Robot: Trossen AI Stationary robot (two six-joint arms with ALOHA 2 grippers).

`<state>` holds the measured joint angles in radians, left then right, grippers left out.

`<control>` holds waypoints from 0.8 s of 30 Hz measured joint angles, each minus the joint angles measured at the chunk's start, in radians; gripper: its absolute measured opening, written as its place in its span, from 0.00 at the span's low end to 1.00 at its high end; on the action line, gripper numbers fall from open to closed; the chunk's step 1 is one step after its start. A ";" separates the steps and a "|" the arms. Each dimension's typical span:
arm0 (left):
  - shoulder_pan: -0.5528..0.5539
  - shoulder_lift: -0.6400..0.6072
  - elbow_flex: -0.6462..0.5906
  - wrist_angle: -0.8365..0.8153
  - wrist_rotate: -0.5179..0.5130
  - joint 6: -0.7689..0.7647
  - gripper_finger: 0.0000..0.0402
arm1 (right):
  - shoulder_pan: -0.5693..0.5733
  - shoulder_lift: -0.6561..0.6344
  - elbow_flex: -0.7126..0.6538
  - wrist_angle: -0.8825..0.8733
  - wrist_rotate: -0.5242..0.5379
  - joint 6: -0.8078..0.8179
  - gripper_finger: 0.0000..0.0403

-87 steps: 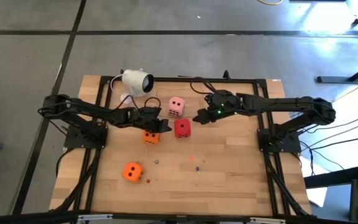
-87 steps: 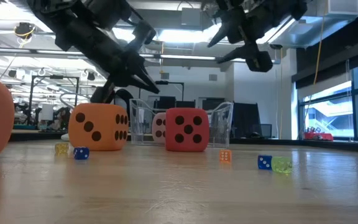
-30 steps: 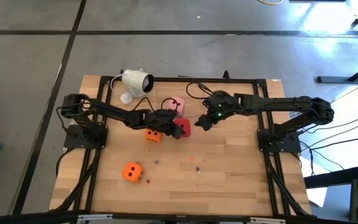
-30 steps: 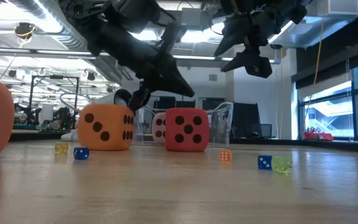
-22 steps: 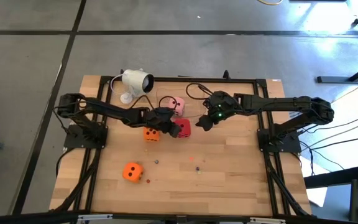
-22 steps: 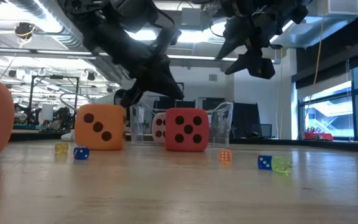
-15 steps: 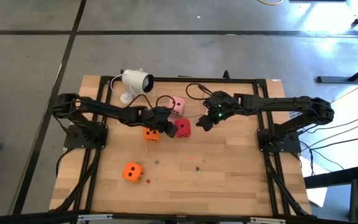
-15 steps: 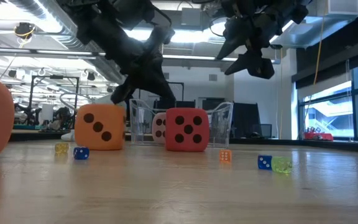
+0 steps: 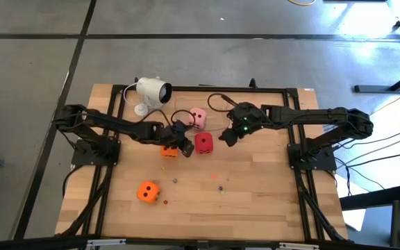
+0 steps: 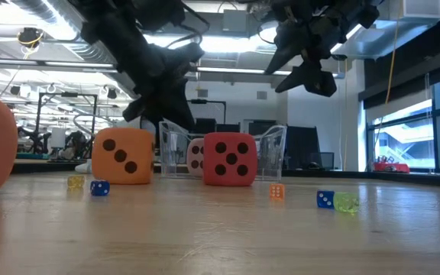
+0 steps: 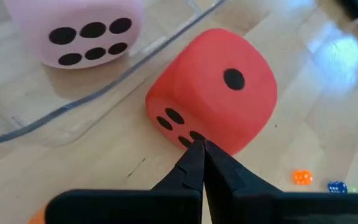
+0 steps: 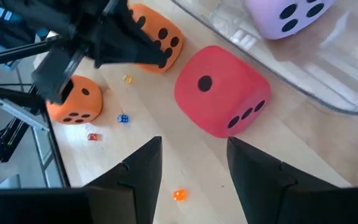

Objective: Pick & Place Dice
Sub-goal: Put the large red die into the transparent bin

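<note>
Two claws hover near the red die [image 9: 203, 143]. Left claw [image 9: 185, 146], clenched with nothing in it, has pulled back from over the die since earlier. Right claw [image 9: 226, 136] waits open, unmoved. Pink die [image 9: 198, 117] sits inside the clear tray [image 10: 270, 156].

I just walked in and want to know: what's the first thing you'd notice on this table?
Probably the red die in the middle of the wooden table, with a black robot gripper on each side: the left gripper pinched shut, the right gripper open just above. Right behind it, a pale pink die sits inside a clear container. Two orange dice stand out too, one beside the left gripper and one alone nearer the front.
</note>
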<state>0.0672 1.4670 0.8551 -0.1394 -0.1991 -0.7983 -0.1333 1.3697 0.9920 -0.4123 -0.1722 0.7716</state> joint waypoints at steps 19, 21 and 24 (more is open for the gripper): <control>-0.117 0.033 0.001 -0.032 -0.246 0.328 0.00 | 0.105 0.000 0.000 0.007 0.147 0.059 0.45; -0.119 0.060 0.000 -0.033 -0.259 0.350 0.00 | 0.118 0.000 0.000 0.010 0.166 0.071 0.45; -0.110 0.105 0.000 -0.030 -0.264 0.377 0.00 | 0.136 0.000 0.000 0.010 0.194 0.092 0.45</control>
<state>-0.0424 1.5715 0.8555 -0.1690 -0.4632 -0.4214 0.0023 1.3697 0.9920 -0.4019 0.0222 0.8637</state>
